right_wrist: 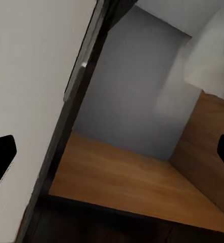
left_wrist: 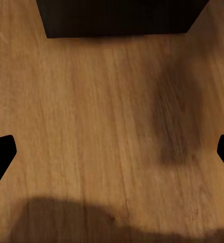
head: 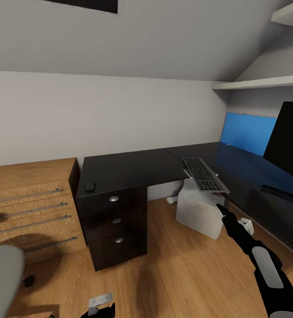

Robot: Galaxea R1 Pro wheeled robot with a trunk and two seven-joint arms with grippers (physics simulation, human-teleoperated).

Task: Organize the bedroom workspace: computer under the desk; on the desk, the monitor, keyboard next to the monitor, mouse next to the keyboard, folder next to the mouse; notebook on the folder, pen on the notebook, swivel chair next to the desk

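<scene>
The black desk [head: 129, 170] runs in an L from the left to the right. The keyboard [head: 204, 175] lies tilted over its inner edge, partly overhanging. A small black mouse [head: 90, 187] sits on the desk's left wing above the drawers. The monitor [head: 290, 139] stands at the far right. The white computer [head: 198, 213] stands on the floor under the desk. My right gripper [head: 220, 206] is open just below the keyboard's near end, not touching it. My left gripper [left_wrist: 112, 152] hangs open over bare floor. The swivel chair's grey seat [head: 3, 276] shows at bottom left.
A light wooden drawer chest [head: 31, 205] stands against the desk's left side. White shelves [head: 261, 83] hang above the desk's right wing, with a blue back panel [head: 248, 132] below them. Wooden floor [head: 173, 274] lies open between chair and desk.
</scene>
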